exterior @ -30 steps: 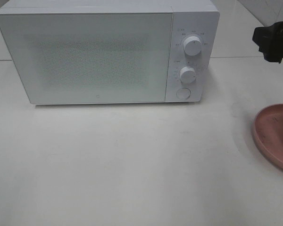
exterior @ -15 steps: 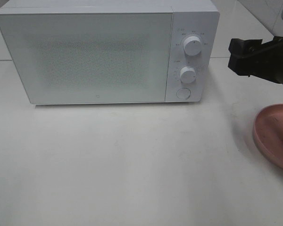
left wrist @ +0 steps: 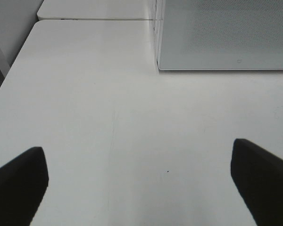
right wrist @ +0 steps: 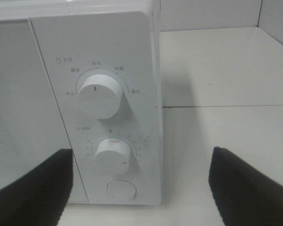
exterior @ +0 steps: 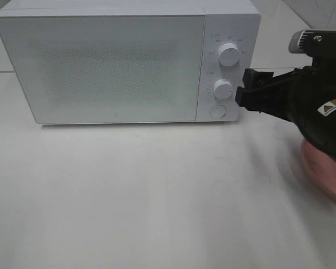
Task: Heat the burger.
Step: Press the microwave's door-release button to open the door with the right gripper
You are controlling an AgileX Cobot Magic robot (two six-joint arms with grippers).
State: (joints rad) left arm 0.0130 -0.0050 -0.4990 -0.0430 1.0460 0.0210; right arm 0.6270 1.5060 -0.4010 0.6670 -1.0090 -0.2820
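Now, far on the left, the left fingers (left wrist: pixel 19 181) hang spread wide and empty over bare counter (left wrist: pixel 108 94), near the front corner of the microwave (exterior: pixel 101 67); they do not show in the high view. The microwave's door (exterior: pixel 112 84) is shut and frosted, so nothing inside can be made out. The burger is not in sight in any view. My guess is that it sits behind that door, though I cannot confirm it.

Right of the door are the upper knob (exterior: pixel 228 54), the lower knob (exterior: pixel 223 88) and a round button (exterior: pixel 217 111). The change is on the right. A second ago the right fingers (exterior: pixel 257 95) were only at the picture's edge, and they have swept in until their tips sit just beside the lower knob, spread open and holding nothing. The wrist view lines that knob up between them. That suggests loading is over and setting the timer is the step in hand. The arm now covers much of the pink plate (exterior: pixel 319 174).
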